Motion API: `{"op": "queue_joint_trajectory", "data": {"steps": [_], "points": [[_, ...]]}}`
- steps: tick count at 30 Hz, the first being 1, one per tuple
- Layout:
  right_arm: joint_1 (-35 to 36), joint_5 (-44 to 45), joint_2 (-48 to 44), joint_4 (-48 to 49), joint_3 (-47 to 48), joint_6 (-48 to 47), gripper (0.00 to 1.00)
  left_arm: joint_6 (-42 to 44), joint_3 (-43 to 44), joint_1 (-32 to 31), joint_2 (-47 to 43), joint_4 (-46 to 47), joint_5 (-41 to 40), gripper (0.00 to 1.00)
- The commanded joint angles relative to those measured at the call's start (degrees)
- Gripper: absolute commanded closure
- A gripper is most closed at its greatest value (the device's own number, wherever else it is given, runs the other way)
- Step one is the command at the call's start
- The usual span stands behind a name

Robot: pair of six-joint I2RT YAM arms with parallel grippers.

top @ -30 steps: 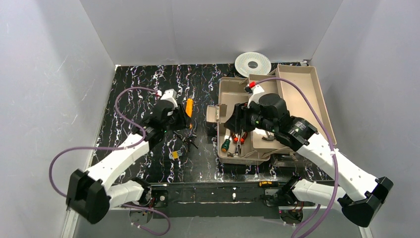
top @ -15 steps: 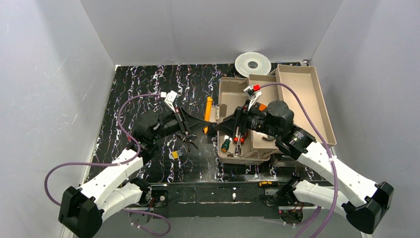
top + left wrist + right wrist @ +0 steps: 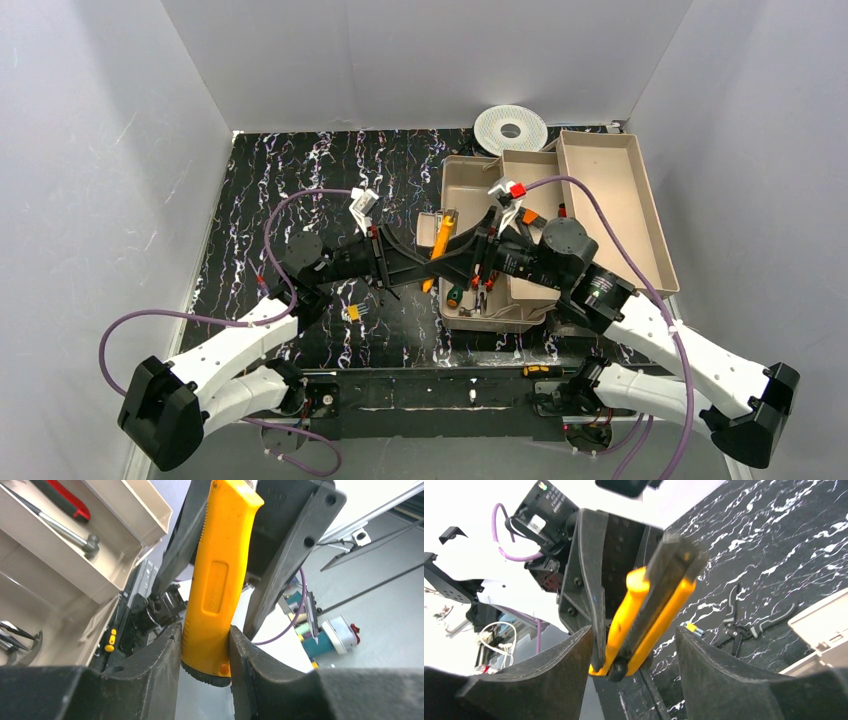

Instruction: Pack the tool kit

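My left gripper (image 3: 205,639) is shut on the lower end of a yellow-handled tool (image 3: 220,570), holding it above the left edge of the open toolbox (image 3: 462,172). From the opposite side my right gripper (image 3: 634,672) is open, a finger on each side of the tool's (image 3: 644,615) other end with gaps showing. In the top view the tool (image 3: 440,238) slants between both grippers. Inside the box lie a green screwdriver (image 3: 455,294), red pliers (image 3: 485,284) and a hammer (image 3: 89,543).
The beige tray (image 3: 612,190) leans at the box's right side. A round white spool (image 3: 510,128) lies behind the box. Black pliers (image 3: 383,285) and a small yellow piece (image 3: 353,312) rest on the black mat left of the box.
My left arm has carried the yellow tool rightward to the box's edge. My right gripper moved a little left and up and now brackets the tool's far end.
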Motion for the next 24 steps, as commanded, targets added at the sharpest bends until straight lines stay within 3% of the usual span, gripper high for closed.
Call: {"op": "queue_joint_trajectory", "data": {"steps": [1, 5, 8, 10, 13, 14, 16, 17, 20, 24], "points": [[-0.07, 2.65, -1.78, 6.93, -1.19, -1.15, 0.34, 0.97, -0.24, -0.99, -1.05, 2.09, 3.15, 1.0], [-0.05, 3.13, -3.34, 8.96, -2.75, -1.1, 0.4, 2.37, -0.7, -1.02, -1.71, 0.21, 3.18, 1.0], [-0.07, 3.61, -3.56, 8.1, -2.71, -1.07, 0.66, 2.21, -1.3, -1.13, -1.88, 0.64, 2.77, 1.0], [-0.07, 4.34, -3.49, 6.25, -1.95, -1.04, 0.76, 2.21, -1.33, -1.08, -1.9, 0.69, 2.58, 1.0], [-0.06, 9.24, -4.11, 1.56, 0.38, -1.2, 0.93, 4.79, -0.94, -1.13, -2.32, -2.57, 1.78, 0.76], [-0.07, 12.68, -4.42, -2.12, 1.94, -1.45, 0.98, 6.52, -0.48, -1.14, -2.67, -5.6, 1.27, 0.62], [-0.07, 22.63, -4.6, -14.36, 6.96, -3.0, 0.99, 10.93, 1.05, -1.13, -3.75, -13.8, -1.26, 0.35], [-0.07, 27.79, -4.23, -20.46, 10.04, -4.52, 0.99, 13.57, 1.84, -1.1, -4.45, -18.35, -3.17, 0.27], [-0.07, 44.9, -1.09, -39.08, 21.42, -8.75, 0.99, 21.7, 4.47, -1.19, -5.74, -32.94, -11.53, 0.11], [-0.07, 64.84, 2.99, -56.2, 33.29, -11.36, 0.99, 25.85, 6.67, -1.47, -3.42, -44.19, -20.19, 0.07]]}}
